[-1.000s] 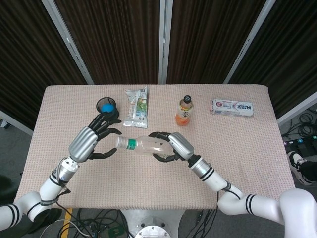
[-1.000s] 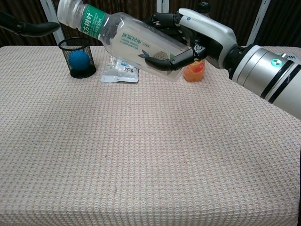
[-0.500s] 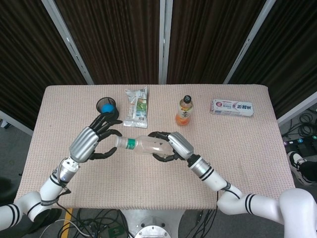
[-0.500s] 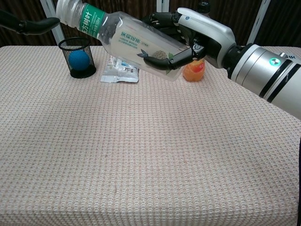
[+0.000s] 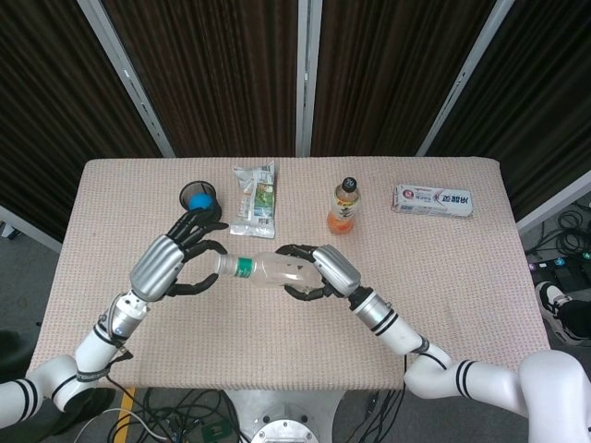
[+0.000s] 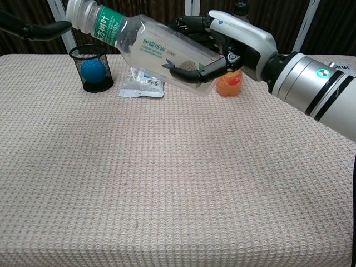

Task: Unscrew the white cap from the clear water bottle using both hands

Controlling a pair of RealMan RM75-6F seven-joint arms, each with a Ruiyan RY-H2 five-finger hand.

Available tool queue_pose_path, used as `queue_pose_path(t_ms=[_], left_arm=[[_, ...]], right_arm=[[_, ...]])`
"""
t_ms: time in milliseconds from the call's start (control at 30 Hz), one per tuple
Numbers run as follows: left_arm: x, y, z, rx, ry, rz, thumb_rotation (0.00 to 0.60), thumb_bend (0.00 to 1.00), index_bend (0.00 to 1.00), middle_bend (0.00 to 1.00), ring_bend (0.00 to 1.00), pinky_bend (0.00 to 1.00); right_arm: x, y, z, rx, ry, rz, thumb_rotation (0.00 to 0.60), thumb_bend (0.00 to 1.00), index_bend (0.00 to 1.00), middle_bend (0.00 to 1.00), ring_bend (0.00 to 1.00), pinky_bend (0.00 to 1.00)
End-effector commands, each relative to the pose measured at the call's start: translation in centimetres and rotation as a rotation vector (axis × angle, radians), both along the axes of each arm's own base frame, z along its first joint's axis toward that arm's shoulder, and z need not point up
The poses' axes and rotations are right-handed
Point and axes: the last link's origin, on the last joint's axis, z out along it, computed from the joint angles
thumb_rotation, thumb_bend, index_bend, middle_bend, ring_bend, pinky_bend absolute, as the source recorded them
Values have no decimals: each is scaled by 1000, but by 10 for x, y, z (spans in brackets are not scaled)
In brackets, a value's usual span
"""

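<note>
Bottle [image 5: 268,269], seemingly empty, lies tilted in right hand [image 5: 323,270].

Front half of the table [image 6: 167,194] is wide open; mesh cup [image 5: 198,197], snack packet [image 5: 254,200] and orange bottle [image 5: 343,207] crowd the back.

Dark curtains [image 5: 212,65] (cables [image 5: 568,235] on floor).

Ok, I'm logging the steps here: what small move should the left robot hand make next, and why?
Probably close the left robot hand onto the white cap. The right robot hand already grips the clear water bottle, tilted above the table with the cap end toward the left fingers, which curl open around it without clearly gripping.
</note>
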Motion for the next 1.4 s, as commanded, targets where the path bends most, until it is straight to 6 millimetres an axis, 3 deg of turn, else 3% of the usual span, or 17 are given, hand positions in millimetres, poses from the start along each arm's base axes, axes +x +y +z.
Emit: queue_pose_path(t_ms=[33, 400, 533, 700, 833, 1067, 1167, 1233, 1400], left_arm=[[0, 0, 0, 0, -3, 1, 600, 350, 439, 164, 23, 43], [-4, 3, 6, 4, -7, 12, 600, 350, 439, 164, 24, 43], [-15, 5, 10, 28, 20, 46, 600, 350, 438, 164, 24, 43], [-51, 12, 9, 78, 207, 173, 600, 350, 436, 164, 24, 43], [-77, 16, -4, 79, 417, 277, 600, 351, 435, 164, 24, 41], [-84, 18, -30, 40, 603, 332, 600, 354, 430, 164, 24, 33], [-83, 18, -40, 4, 674, 342, 600, 356, 380, 161, 24, 31], [-83, 18, -43, -21, 683, 365, 600, 336, 289, 143, 24, 26], [-79, 13, -35, 15, 638, 408, 600, 224, 139, 119, 23, 23]], right_arm=[[0, 0, 0, -1, 3, 0, 600, 623, 679, 496, 426, 532], [-6, 0, 1, -10, 21, -2, 600, 623, 679, 496, 426, 532], [-14, 0, 4, -23, 61, -3, 600, 623, 680, 496, 426, 532], [-35, -3, 18, -58, 159, -11, 600, 623, 679, 496, 425, 532], [-50, -6, 30, -83, 241, -27, 600, 623, 680, 496, 425, 532], [-57, -10, 44, -111, 308, -36, 600, 623, 679, 496, 423, 532], [-57, -11, 44, -107, 350, -35, 600, 623, 680, 496, 423, 532], [-56, -12, 42, -103, 378, -33, 600, 624, 681, 496, 423, 532], [-54, -15, 29, -101, 482, -9, 600, 622, 686, 495, 420, 515]])
